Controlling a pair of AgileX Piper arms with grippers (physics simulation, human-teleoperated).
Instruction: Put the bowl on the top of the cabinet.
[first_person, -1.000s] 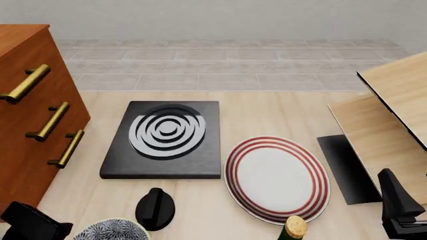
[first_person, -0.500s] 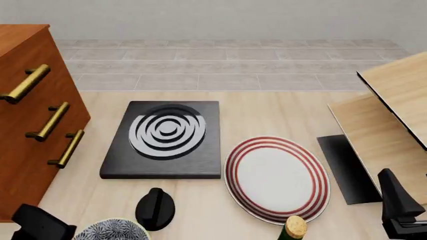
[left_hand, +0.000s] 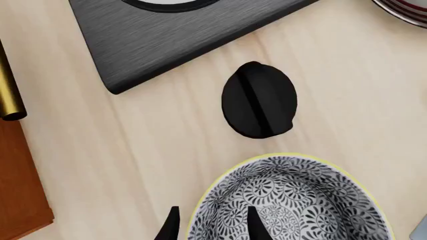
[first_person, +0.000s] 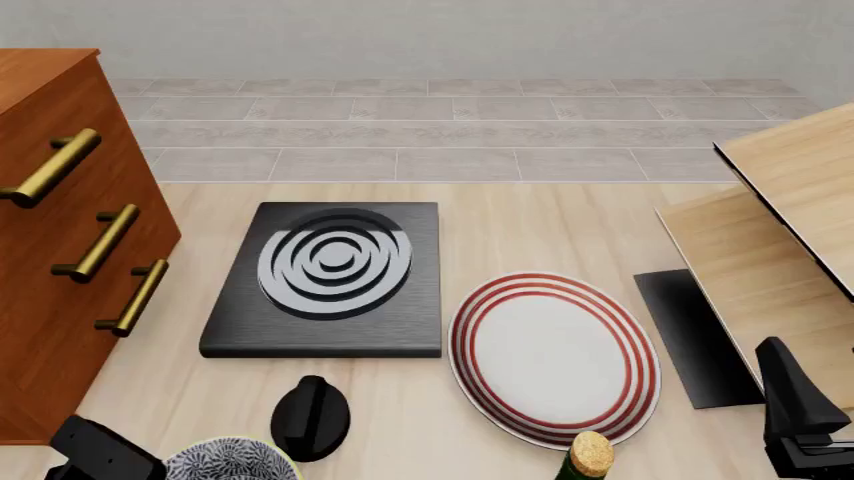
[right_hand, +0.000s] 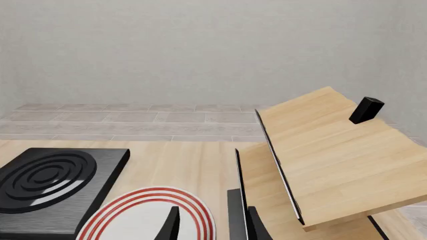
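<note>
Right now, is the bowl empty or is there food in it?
Empty. The left wrist view looks into the bowl and shows only its black-and-white pattern.

overhead front, two low wrist views

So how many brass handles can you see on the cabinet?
3, all on the cabinet front at the left: top handle, middle handle, bottom handle. Its left part is cut off, so more may be hidden.
</note>
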